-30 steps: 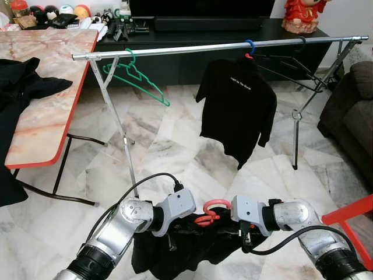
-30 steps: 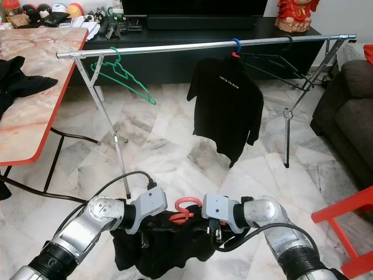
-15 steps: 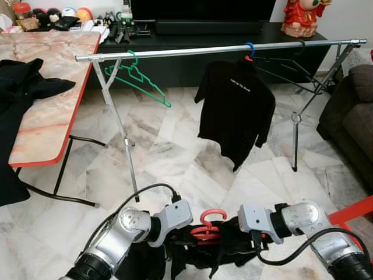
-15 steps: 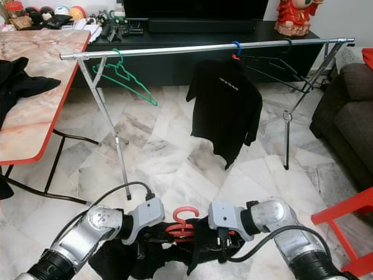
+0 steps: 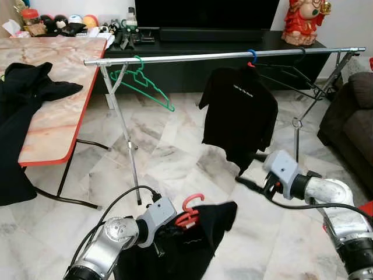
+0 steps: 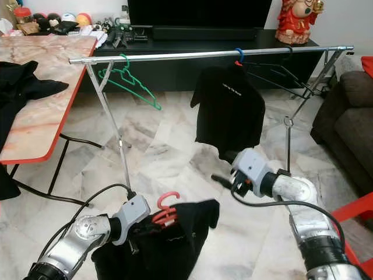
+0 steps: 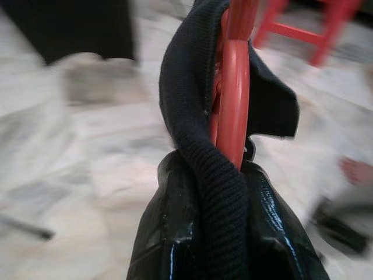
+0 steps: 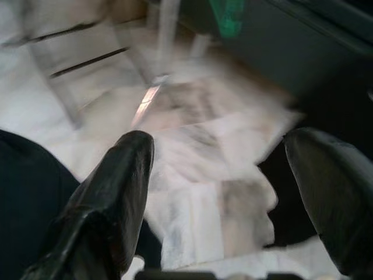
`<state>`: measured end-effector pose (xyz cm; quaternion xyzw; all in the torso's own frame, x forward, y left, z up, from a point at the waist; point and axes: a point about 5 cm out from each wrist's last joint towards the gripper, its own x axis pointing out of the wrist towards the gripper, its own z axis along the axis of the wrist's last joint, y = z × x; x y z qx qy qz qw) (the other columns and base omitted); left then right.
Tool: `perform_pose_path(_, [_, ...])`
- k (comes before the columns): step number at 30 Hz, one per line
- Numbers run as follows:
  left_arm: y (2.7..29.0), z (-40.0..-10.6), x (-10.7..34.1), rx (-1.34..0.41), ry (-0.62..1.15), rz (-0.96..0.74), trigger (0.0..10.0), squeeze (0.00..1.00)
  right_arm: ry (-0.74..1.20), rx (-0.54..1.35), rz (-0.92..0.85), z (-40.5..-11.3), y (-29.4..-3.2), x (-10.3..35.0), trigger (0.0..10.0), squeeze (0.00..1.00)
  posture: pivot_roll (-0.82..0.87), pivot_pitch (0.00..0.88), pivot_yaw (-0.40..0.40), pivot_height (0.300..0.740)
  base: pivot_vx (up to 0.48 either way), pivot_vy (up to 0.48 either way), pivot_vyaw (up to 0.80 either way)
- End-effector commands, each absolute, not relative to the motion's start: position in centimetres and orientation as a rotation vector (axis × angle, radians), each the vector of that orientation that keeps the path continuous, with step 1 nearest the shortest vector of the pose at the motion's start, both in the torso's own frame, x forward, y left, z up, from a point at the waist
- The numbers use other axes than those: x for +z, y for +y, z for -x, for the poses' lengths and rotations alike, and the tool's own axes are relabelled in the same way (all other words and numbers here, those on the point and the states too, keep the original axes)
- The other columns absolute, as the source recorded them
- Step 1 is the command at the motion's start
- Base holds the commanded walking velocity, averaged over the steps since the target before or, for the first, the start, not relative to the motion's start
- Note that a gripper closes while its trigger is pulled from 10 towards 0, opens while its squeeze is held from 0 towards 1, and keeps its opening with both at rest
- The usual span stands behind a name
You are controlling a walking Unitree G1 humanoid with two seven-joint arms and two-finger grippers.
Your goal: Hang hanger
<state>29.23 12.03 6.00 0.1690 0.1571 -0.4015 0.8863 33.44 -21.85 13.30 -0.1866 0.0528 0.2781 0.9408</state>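
**Red hanger held low, rail waiting above**

While the left claw [image 5: 175, 224] stayed out of the question as a mover of anything heavy, it had a firm pinch on the red hanger [image 5: 189, 213] just below the hook, with the collar of a black shirt [image 6: 166, 245] bunched between its fingers (the left wrist view showed knit rib folded over the red plastic). The hanger sat low in front of the robot, well below the clothes rail [image 5: 227, 56]. The right claw [image 6: 224, 179] hung free with its fingers spread, near the hem of a black T-shirt [image 5: 239, 116] already on the rail.

By my judgement the load was light: stiff, smooth plastic carrying limp cloth that would swing and could slide off a shoulder. The neck under the hook looked the soundest hold, leaving the hook free for the rail between the green hanger [image 5: 143, 81] and the T-shirt.
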Motion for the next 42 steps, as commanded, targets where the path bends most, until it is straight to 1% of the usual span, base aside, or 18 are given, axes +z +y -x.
perform_pose_path(1, [12.5,-29.6,6.4,-0.746,0.275,-0.328,10.0,0.00,0.192,0.373,0.278,-32.9,-23.8,10.8,10.0,0.00,-0.06,0.066,-0.019,0.740,0.000,0.000,0.00])
perform_pose_path(2, [12.8,-29.5,6.4,-0.686,0.259,-0.280,10.0,0.00,0.269,0.211,0.168,-32.1,-24.6,8.1,10.0,0.00,-0.06,0.059,-0.013,0.740,0.000,0.000,0.00])
perform_pose_path(4, [12.8,-29.5,6.4,-0.672,0.255,-0.266,10.0,0.00,0.296,0.164,0.133,-31.7,-24.8,7.2,10.0,0.00,-0.06,0.059,-0.013,0.740,0.000,0.000,0.00])
perform_pose_path(6, [12.9,-29.3,6.5,-0.637,0.228,-0.227,10.0,0.00,0.393,0.058,0.074,-30.1,-24.9,4.1,10.0,0.00,-0.06,0.048,-0.006,0.740,0.000,0.000,0.00])
perform_pose_path(8, [13.0,-29.2,7.0,-0.538,0.165,-0.166,10.0,0.00,0.581,-0.097,-0.089,-26.4,-24.2,-1.1,10.0,0.00,-0.05,0.043,-0.005,0.740,0.000,0.000,0.00])
perform_pose_path(9, [13.0,-29.0,7.1,-0.526,0.155,-0.137,10.0,0.00,0.632,-0.129,-0.124,-25.3,-23.7,-2.4,10.0,0.00,-0.05,0.033,0.001,0.740,0.000,0.000,0.00])
perform_pose_path(10, [13.0,-29.0,7.1,-0.526,0.155,-0.137,10.0,0.00,0.632,-0.129,-0.124,-25.3,-23.7,-2.4,10.0,0.00,-0.05,0.033,0.001,0.740,0.000,0.000,0.00])
perform_pose_path(12, [13.1,-28.6,6.9,-0.507,0.153,-0.116,10.0,0.00,0.714,-0.193,-0.213,-23.3,-22.7,-4.4,10.0,0.00,-0.06,0.031,0.005,0.740,0.000,0.000,0.00])
perform_pose_path(13, [13.1,-28.6,6.9,-0.507,0.153,-0.116,10.0,0.00,0.714,-0.193,-0.213,-23.3,-22.7,-4.4,10.0,0.00,-0.06,0.031,0.005,0.740,0.000,0.000,0.00])
perform_pose_path(14, [13.3,-28.4,6.6,-0.487,0.163,-0.106,10.0,0.00,0.735,-0.241,-0.291,-22.5,-22.3,-5.1,10.0,0.00,-0.06,0.017,0.009,0.740,0.000,0.000,0.00])
perform_pose_path(15, [13.7,-28.0,6.2,-0.433,0.173,-0.100,10.0,0.00,0.772,-0.338,-0.464,-21.0,-21.6,-6.3,10.0,0.00,-0.06,0.008,0.016,0.740,0.000,0.000,0.00])
perform_pose_path(16, [13.7,-28.0,6.2,-0.433,0.173,-0.100,10.0,0.00,0.772,-0.338,-0.464,-21.0,-21.6,-6.3,10.0,0.00,-0.06,0.008,0.016,0.740,0.000,0.000,0.00])
perform_pose_path(17, [14.4,-27.9,5.9,-0.349,0.188,-0.078,10.0,0.00,0.813,-0.403,-0.515,-19.8,-21.3,-7.2,10.0,0.00,-0.06,0.003,0.018,0.740,0.000,0.000,0.00])
perform_pose_path(21, [16.2,-27.2,5.5,-0.212,0.204,-0.067,10.0,0.00,0.876,-0.433,-0.469,-18.3,-20.8,-8.1,10.0,0.00,-0.04,0.000,0.019,0.740,0.000,0.000,0.00])
perform_pose_path(24, [16.5,-27.0,5.5,-0.202,0.194,-0.080,10.0,0.00,0.876,-0.415,-0.462,-18.3,-20.7,-8.1,10.0,0.00,-0.04,0.000,0.018,0.740,0.000,0.000,0.00])
perform_pose_path(27, [16.6,-26.3,5.9,-0.188,0.172,-0.021,10.0,0.00,0.883,-0.402,-0.467,-18.0,-20.4,-8.3,10.0,0.00,-0.04,0.000,0.020,0.740,0.000,0.000,0.00])
perform_pose_path(35, [16.2,-25.6,5.5,-0.212,0.196,-0.012,10.0,0.00,0.916,-0.423,-0.473,-17.0,-20.6,-8.8,10.0,0.00,-0.03,0.000,0.014,0.740,0.381,0.000,0.00])
perform_pose_path(42, [17.3,-25.4,5.4,-0.171,0.206,-0.009,10.0,0.00,0.926,-0.403,-0.472,-16.4,-20.3,-9.1,10.0,0.00,-0.04,0.000,0.022,0.740,0.424,0.000,0.00])
